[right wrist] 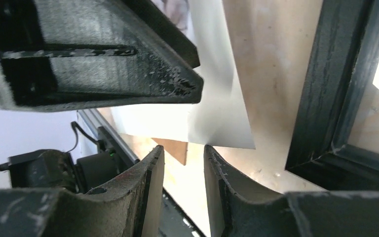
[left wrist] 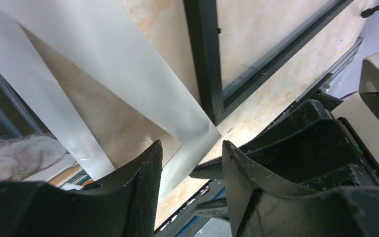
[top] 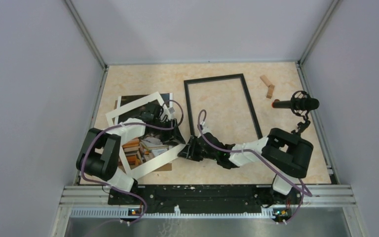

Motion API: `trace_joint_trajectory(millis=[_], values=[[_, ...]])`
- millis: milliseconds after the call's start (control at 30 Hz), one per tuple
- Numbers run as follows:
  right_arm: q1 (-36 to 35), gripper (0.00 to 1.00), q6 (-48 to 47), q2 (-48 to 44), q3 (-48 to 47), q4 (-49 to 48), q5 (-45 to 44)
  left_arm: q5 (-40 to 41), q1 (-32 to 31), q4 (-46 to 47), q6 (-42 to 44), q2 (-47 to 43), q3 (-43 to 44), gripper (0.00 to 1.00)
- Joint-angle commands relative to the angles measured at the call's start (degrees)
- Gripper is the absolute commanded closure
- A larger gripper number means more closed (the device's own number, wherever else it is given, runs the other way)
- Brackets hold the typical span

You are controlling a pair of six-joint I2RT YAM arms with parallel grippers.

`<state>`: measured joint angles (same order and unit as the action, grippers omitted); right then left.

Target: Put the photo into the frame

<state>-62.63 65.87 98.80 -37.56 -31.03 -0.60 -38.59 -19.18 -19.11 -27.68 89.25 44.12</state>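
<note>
Photo (top: 150, 144) beneath left arm (top: 128, 129); right arm (top: 246, 150) outstretched

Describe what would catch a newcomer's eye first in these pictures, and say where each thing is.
A white mat lies askew over the photo on the table's left, and the left gripper and right gripper meet at its near right corner. Right of it, mid-table, the black frame lies flat with only tabletop showing through it.
</note>
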Motion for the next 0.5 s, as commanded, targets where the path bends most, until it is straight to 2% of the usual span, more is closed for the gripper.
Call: trace_joint_trajectory(millis=[0,233,367,467], values=[[-0.32,0.65,-2.42,-7.23,-1.38,-1.87,-5.29,-6.41,-0.49,-0.53,-2.32,-3.39,2.07,0.48],[0.07,0.63,-0.88,-14.89,1.71,9.62,-12.55,-8.91,-2.16,6.08,-7.31,-0.73,2.97,0.48],[2.75,0.58,0.36,-19.25,5.03,16.16,-13.5,-9.11,-4.62,11.45,-10.56,2.64,3.11,0.49],[7.18,0.49,-4.6,-23.29,7.12,22.46,-12.21,-9.3,-5.35,13.21,-11.7,4.74,4.6,0.47]])
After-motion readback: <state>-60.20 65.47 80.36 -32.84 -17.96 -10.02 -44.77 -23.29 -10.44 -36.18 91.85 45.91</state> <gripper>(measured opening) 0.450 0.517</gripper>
